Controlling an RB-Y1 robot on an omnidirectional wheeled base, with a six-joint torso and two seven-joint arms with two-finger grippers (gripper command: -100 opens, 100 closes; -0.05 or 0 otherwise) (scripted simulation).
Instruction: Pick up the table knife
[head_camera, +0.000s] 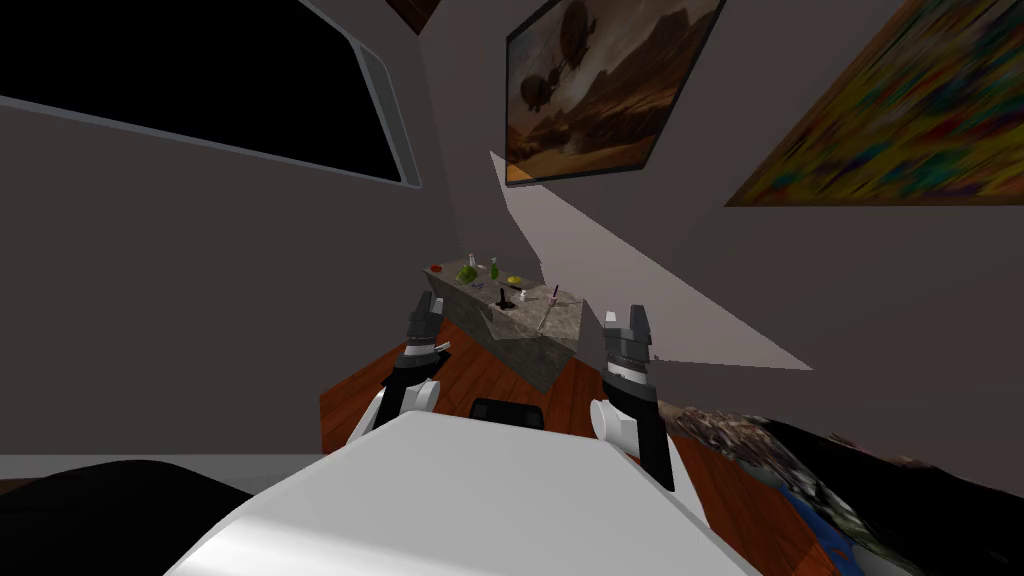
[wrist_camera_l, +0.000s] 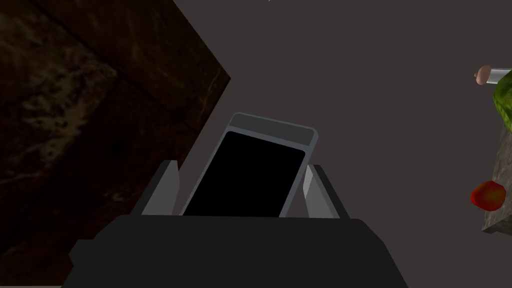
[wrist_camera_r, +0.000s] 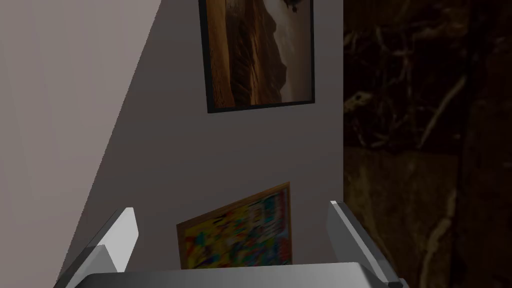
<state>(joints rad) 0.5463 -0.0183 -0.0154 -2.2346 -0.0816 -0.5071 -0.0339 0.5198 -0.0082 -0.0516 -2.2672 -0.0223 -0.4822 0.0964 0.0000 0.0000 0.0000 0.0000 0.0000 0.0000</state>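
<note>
In the head view, just left of centre, the left tool (head_camera: 429, 302) hangs before the near left edge of the table (head_camera: 520, 345). Its two fingers are spread apart with nothing between them, and its own wrist view shows the same gap. Past it, on the left end of the mottled grey tabletop, sit a small red thing (head_camera: 436, 268) and a green lump (head_camera: 466, 272). A black upright piece (head_camera: 503, 298) stands near the middle.

Further right lies the table knife (head_camera: 544, 317), a thin pale sliver flat on the top near the table's right-hand corner. Its long axis runs almost up and down the frame with a slight lean, one end toward the near edge. Which end is the handle is too small to tell.

Right of the table, the right tool (head_camera: 624, 316) hangs with its fingers likewise apart and empty. The knife lies up and to the left of it, with no object between them, while the black piece stands between the knife and the left tool. By my reading the right arm is the nearer. It would have to reach inward over the table's right corner and straddle the knife across its narrow width.
</note>
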